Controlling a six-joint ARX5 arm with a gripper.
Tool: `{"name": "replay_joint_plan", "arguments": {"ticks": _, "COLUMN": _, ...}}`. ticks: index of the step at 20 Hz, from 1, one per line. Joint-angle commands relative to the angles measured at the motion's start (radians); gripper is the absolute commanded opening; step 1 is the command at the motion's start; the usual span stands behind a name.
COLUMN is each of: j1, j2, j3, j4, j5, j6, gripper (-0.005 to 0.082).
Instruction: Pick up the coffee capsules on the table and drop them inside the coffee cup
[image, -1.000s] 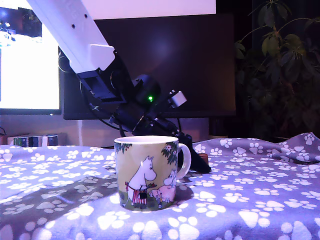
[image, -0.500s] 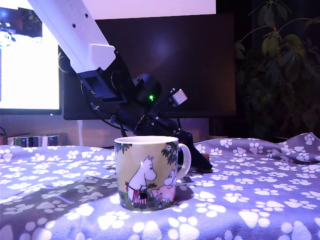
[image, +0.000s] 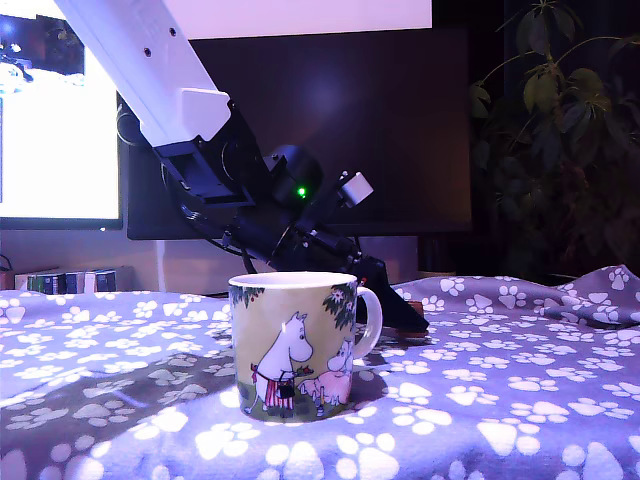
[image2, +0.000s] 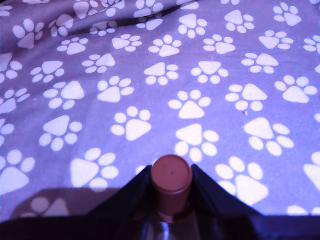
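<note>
- The gripper (image2: 171, 186) was clenched on one reddish-brown coffee capsule (image2: 171, 176), its two dark fingers pressed against opposite sides of the body; the capsule's flat round end faced the camera in the wrist view.
- In the exterior view the arm reached down behind the coffee cup (image: 296, 344), the gripper low over the table (image: 520, 400) on the far side of the cup's handle; the capsule showed only as a dim reddish patch there.
- The capsule looked small, light and thin-walled; a hard squeeze would likely dent it; its smooth tapered sides could slip, so a hold across the body just under the flared rim seemed safest.
- The cup stood upright toward the table's near edge, its white mouth open and unobstructed; whether anything lay inside could not be told.
- Around it: the paw-print cloth, rumpled toward the far edge; a dark monitor (image: 300, 130) and a bright screen (image: 50, 140) behind; a leafy plant (image: 560, 140) at the exterior view's right.
- The cup's rim and handle stood between gripper and opening; the load would probably need lifting clear of them.
</note>
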Motion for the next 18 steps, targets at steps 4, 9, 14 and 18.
{"name": "replay_joint_plan", "arguments": {"ticks": 4, "j1": 0.007, "j2": 0.0, "j3": 0.008, "j4": -0.012, "j5": 0.0, "j6": -0.116, "gripper": 0.0087}}
{"name": "replay_joint_plan", "arguments": {"ticks": 9, "j1": 0.025, "j2": -0.043, "j3": 0.008, "j4": -0.068, "j5": -0.037, "j6": -0.123, "gripper": 0.0087}}
{"name": "replay_joint_plan", "arguments": {"ticks": 14, "j1": 0.062, "j2": -0.092, "j3": 0.008, "j4": -0.175, "j5": -0.128, "j6": -0.143, "gripper": 0.0087}}
{"name": "replay_joint_plan", "arguments": {"ticks": 18, "j1": 0.101, "j2": -0.123, "j3": 0.008, "j4": -0.229, "j5": -0.13, "j6": -0.214, "gripper": 0.0087}}
